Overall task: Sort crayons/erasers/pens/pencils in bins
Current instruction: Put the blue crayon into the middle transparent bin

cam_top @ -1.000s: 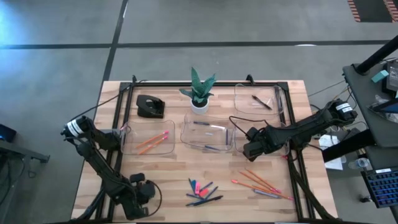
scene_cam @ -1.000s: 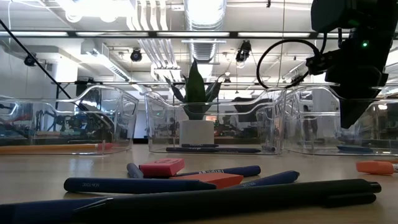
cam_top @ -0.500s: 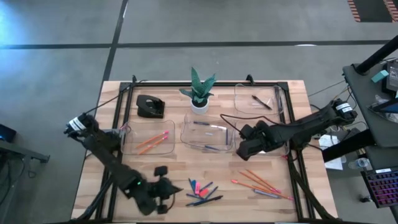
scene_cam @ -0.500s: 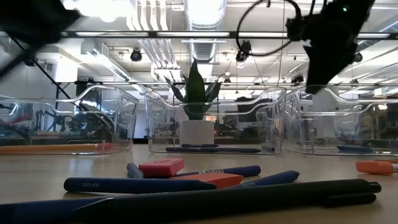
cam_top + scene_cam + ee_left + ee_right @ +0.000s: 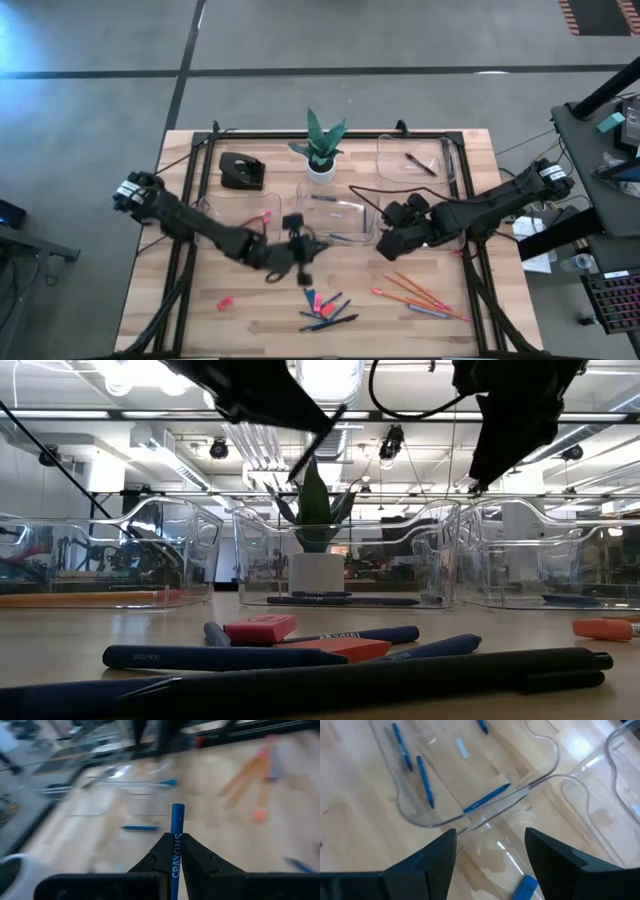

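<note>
While the left gripper (image 5: 174, 851) pinches a blue crayon (image 5: 177, 827), the crayon bin (image 5: 335, 222) lies just beyond it, nearer this arm's side. Spread empty, the right gripper (image 5: 490, 851) hovers at that bin's far edge.

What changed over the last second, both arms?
The left gripper swung from the table's front-left corner to the middle bin, shut on a blue crayon. A pink eraser now lies front-left where none showed. The right gripper edged left beside that bin, open. Bins, pencils and the centre pile stayed put.
</note>
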